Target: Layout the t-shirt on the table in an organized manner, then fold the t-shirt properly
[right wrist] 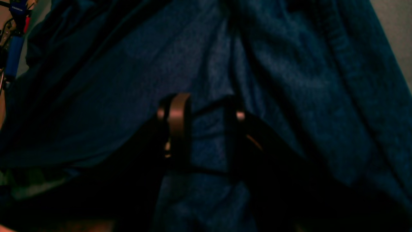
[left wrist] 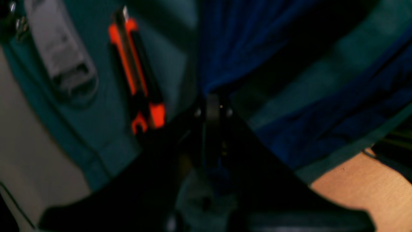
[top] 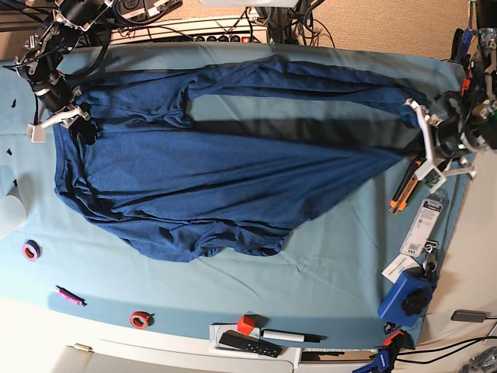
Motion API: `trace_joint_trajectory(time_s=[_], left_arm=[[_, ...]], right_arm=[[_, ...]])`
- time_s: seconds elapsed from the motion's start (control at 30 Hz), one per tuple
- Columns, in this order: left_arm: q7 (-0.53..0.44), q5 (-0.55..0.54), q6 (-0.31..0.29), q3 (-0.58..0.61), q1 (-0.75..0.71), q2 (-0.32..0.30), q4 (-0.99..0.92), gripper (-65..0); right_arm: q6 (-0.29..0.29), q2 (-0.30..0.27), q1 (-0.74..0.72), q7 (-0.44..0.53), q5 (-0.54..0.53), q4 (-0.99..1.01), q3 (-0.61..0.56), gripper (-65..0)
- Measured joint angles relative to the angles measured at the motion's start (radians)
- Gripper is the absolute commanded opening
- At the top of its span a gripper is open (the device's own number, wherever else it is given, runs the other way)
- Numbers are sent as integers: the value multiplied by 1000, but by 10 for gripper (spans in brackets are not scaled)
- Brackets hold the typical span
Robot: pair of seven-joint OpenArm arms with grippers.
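Jaws of the left gripper pinch the dark navy-blue knit t-shirt [top: 202, 171], stretched over the teal-cloth tabletop [top: 326, 264].

Soft, matt heathered knit on the t-shirt [top: 194, 179], wrinkly, with a stitched hem. Smooth matt cloth over the table [top: 326, 256]. Glossy orange-and-black plastic on the cutter [left wrist: 136, 77]. Pale floor [left wrist: 363, 193]. Dull metal sheen on the right finger [right wrist: 177, 119].
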State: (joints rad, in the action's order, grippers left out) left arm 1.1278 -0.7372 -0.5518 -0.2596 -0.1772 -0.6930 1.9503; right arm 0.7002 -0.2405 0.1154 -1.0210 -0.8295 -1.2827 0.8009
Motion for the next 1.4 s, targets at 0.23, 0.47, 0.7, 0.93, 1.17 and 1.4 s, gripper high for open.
trace_joint_trajectory(time_s=[0.23,0.47,0.7,0.93,1.17,1.4], left_arm=[[36,-25,-2,-90,-58,0,0,-650],[37,-31,-2,-100,-123,0,1,-650],[-58,31,21,-100,-127,0,0,-650],[-83,48,35,-100,-127,0,0,-650],[-90,59,32,-100,-127,0,-1,-267],[-112,55,36,-100,-127,0,-1,-268]], right_arm=[[0,0,-2,-2,0,0,0,-465],[0,0,-2,-2,0,0,0,-465],[-1,0,-2,-2,0,0,0,-465],[-3,0,-2,-2,-7,0,0,-465],[5,0,-2,-18,-22,0,0,-358],[3,-15,0,-62,-150,10,0,-358]])
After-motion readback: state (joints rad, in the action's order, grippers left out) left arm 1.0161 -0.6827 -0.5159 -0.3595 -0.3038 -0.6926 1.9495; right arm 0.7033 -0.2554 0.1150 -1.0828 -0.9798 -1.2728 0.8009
